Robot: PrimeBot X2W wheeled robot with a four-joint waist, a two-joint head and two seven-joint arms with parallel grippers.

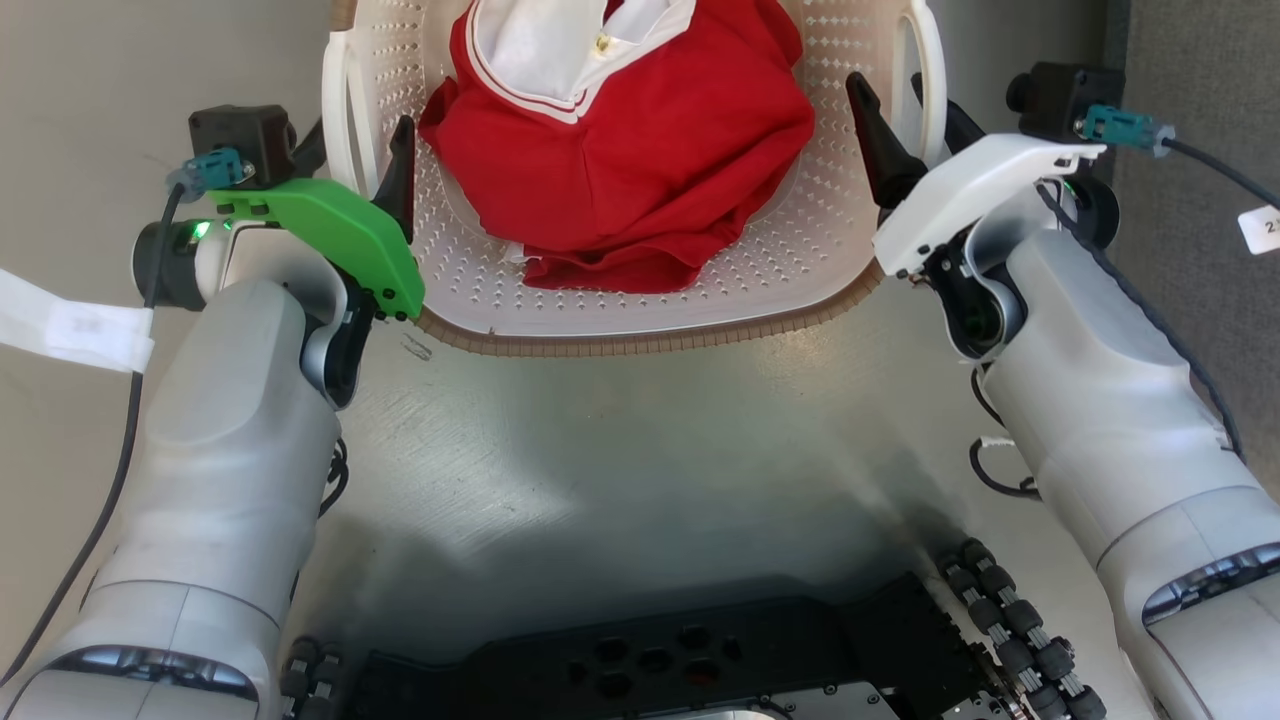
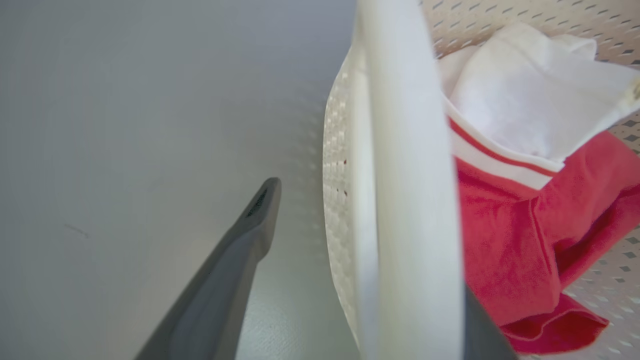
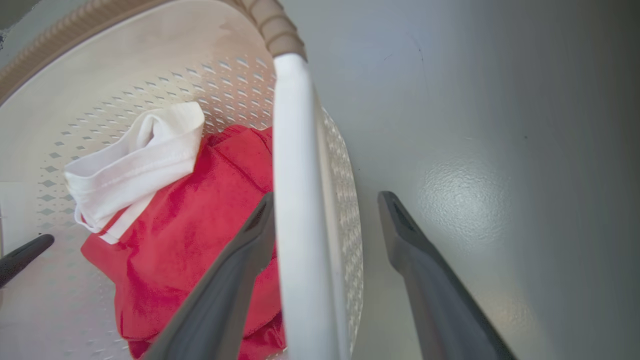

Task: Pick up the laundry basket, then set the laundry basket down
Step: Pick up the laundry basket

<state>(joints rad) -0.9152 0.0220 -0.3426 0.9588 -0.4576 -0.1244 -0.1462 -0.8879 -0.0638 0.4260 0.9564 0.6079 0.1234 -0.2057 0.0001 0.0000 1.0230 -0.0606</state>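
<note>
The laundry basket (image 1: 650, 338) is over the grey floor (image 1: 640, 450), straight ahead of the robot's dark wheeled base (image 1: 650, 660). Whether its bottom rests on the floor cannot be told. A crumpled red garment (image 1: 640, 150) lies inside it, with a white garment (image 1: 540, 45) on top towards the far side.

The left gripper (image 1: 360, 135) is at the basket's left handle (image 1: 340, 110), wide apart and straddling it. In the left wrist view the outer finger (image 2: 240, 240) stands clear of the basket wall over bare floor. The inner finger (image 2: 480, 325) pokes out from behind the white handle bar (image 2: 405, 175), on the side of the red cloth. Neither finger can be seen pressing on the bar.

The right gripper (image 1: 888, 85) is at the right handle (image 1: 925, 70) in the same way, spread with the bar between its fingers. In the right wrist view the inner finger (image 3: 235, 270) lies just beside the handle bar (image 3: 295, 175), above the red garment, and contact cannot be made out. The outer finger (image 3: 420, 260) is well apart from the bar, over the floor. A dark fingertip of the left gripper (image 3: 25, 255) shows at the basket's far wall.
</note>
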